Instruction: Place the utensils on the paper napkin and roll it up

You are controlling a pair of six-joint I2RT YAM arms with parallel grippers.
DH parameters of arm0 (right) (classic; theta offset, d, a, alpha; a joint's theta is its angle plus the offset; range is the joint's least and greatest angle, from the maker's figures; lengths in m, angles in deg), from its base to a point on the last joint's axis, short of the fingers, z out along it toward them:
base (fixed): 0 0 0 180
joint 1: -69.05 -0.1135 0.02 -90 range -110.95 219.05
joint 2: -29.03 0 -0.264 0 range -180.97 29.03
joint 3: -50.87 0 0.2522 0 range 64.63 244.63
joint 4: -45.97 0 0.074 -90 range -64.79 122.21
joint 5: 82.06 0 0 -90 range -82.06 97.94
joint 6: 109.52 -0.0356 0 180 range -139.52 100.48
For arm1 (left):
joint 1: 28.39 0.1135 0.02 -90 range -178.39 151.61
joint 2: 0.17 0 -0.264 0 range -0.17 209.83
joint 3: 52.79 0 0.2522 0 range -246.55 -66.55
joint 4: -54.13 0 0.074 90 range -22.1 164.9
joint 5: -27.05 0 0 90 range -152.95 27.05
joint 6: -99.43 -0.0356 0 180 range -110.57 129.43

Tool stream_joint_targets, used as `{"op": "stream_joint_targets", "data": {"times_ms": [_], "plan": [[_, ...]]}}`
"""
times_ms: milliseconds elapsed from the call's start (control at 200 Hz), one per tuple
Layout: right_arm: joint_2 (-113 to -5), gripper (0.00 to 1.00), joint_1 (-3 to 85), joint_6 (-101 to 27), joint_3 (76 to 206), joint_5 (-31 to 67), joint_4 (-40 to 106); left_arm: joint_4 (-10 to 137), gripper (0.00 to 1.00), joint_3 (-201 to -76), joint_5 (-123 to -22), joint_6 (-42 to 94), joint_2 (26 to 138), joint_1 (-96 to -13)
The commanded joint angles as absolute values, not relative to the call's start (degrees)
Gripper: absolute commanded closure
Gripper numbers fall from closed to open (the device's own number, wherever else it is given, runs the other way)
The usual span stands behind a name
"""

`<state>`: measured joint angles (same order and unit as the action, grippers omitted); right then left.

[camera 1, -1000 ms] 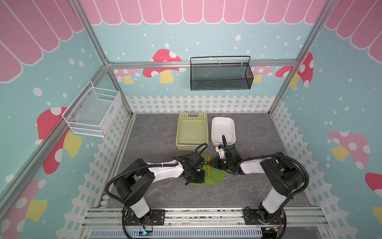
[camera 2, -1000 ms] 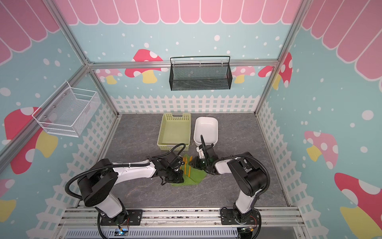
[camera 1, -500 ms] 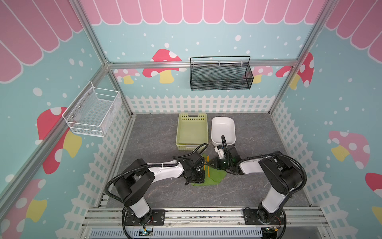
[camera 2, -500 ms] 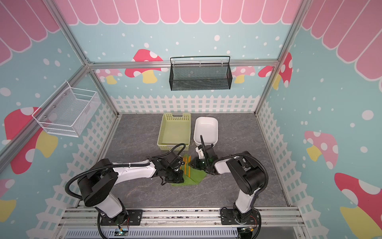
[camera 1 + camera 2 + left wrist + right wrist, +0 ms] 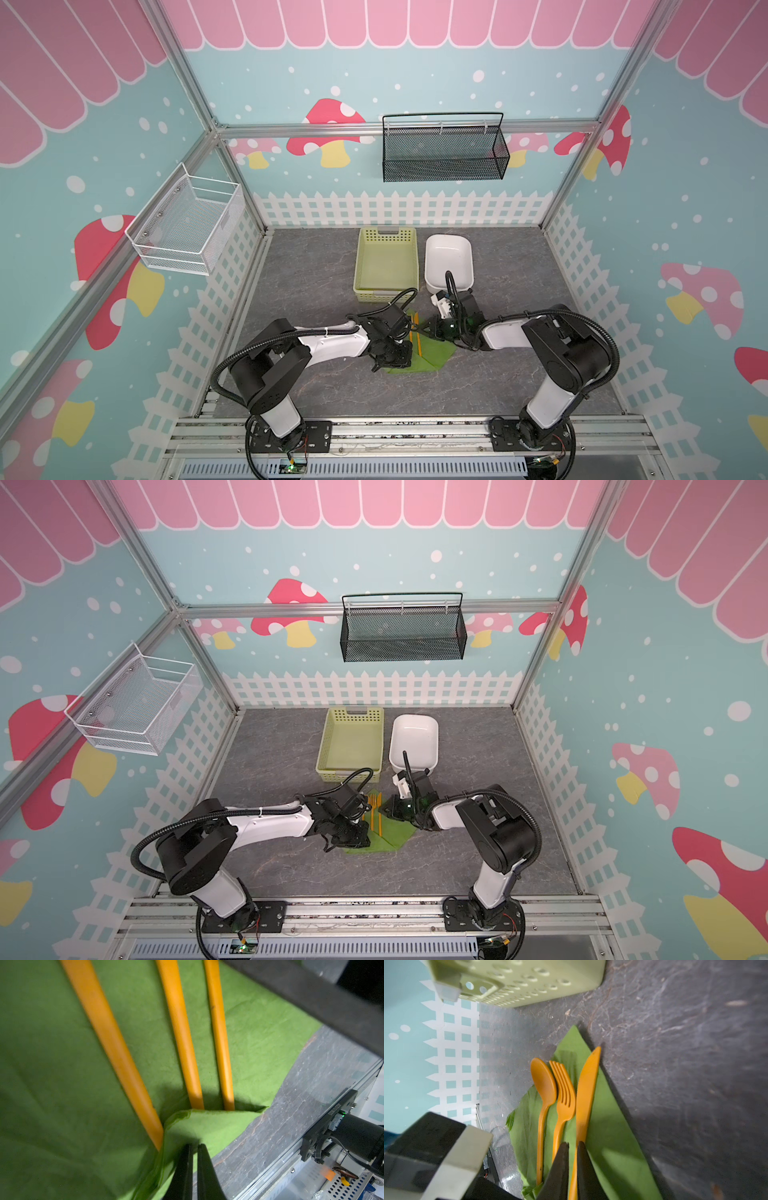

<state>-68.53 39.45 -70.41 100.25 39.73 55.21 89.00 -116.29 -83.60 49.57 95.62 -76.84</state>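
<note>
Left pincer pinches a folded corner of the green napkin. Spoon, fork and knife lie on it just ahead of the right pincer, which is nearly pressed together; whether it grips anything is unclear. Risk: a hard pull tears the paper and the utensils slide askew.

One spoon, one fork, one knife; one green napkin; one perforated basket; one white dish; one white wire basket; one black mesh basket.

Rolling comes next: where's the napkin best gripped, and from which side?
I'd pinch the napkin at the corner flap folded over the utensils' handle ends, coming in low from the robot's side. That flap stands raised; the rest lies mostly flat. The left gripper is shut on it.
</note>
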Motion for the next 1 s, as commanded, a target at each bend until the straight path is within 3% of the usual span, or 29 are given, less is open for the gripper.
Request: {"op": "stream_joint_targets", "data": {"times_ms": [0, 540, 610, 755, 996], "plan": [[-64.11, 0.85, 39.87, -69.11, 99.72, 39.04, 52.12, 88.2, 0.89, -115.68, -84.12, 49.93, 96.44, -76.99], [-46.26, 0.83, 40.23, -64.76, 91.3, 38.37, 34.41, 88.12, 0.89, -116.11, -84.71, 49.61, 96.66, -76.82], [-44.24, 0.83, 40.43, -64.96, 90.08, 34.8, 31.73, 88.04, 0.89, -116.25, -84.92, 49.61, 96.79, -76.82], [-42.53, 0.7, 42.01, -63.82, 89.53, 28.42, 26.06, 88.11, 0.89, -116.47, -85.05, 49.53, 96.97, -76.82], [-41.98, 0.61, 44.51, -63.12, 88.93, 23.97, 24.35, 88.07, 0.89, -116.39, -85.18, 49.42, 97.0, -76.82]]}}
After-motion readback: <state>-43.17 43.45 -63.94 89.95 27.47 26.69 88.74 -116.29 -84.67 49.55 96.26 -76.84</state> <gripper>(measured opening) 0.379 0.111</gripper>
